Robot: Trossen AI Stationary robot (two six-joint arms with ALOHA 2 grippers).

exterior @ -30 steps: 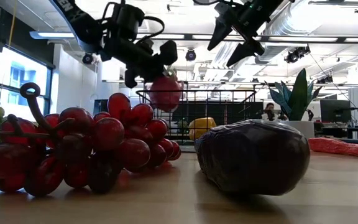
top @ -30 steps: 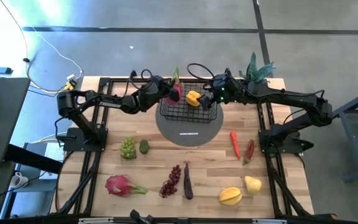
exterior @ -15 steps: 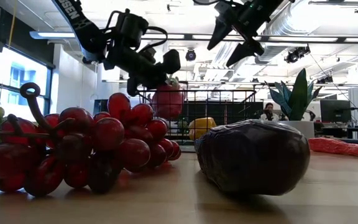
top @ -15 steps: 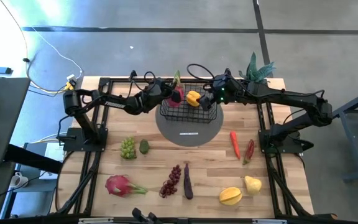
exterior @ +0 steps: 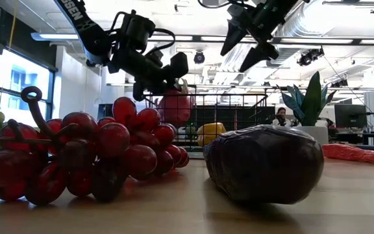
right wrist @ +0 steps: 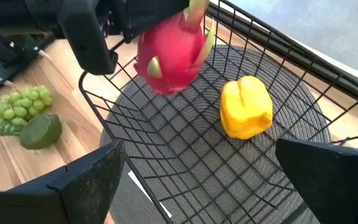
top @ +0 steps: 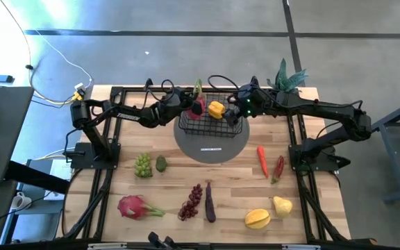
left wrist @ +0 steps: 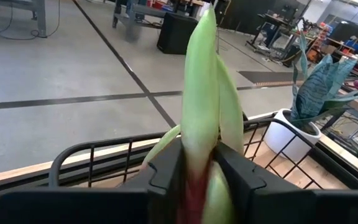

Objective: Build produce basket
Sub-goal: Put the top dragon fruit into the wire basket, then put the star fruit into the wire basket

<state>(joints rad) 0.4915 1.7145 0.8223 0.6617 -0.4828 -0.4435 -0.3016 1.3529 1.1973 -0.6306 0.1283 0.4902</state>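
Your basket (top: 210, 117) sits on the grey disc (top: 211, 142) near the table's far edge, with a yellow fruit (right wrist: 246, 116) already inside. Your left gripper (top: 189, 106) is opening to release a pink dragon fruit (right wrist: 170, 60), lowered into the basket's left side. Right gripper (top: 234, 113) hovers over the right side, fingers spread wide, nothing in them

Left arm extended from its base at the left edge toward centre, its tool (top: 189, 105) opening to release a pink dragon fruit (top: 197, 105) (leaf base between the fingers (left wrist: 166, 171)). Right arm extended from the right, its tool (top: 236, 111) raised, fingers (exterior: 249, 60) spread apart.
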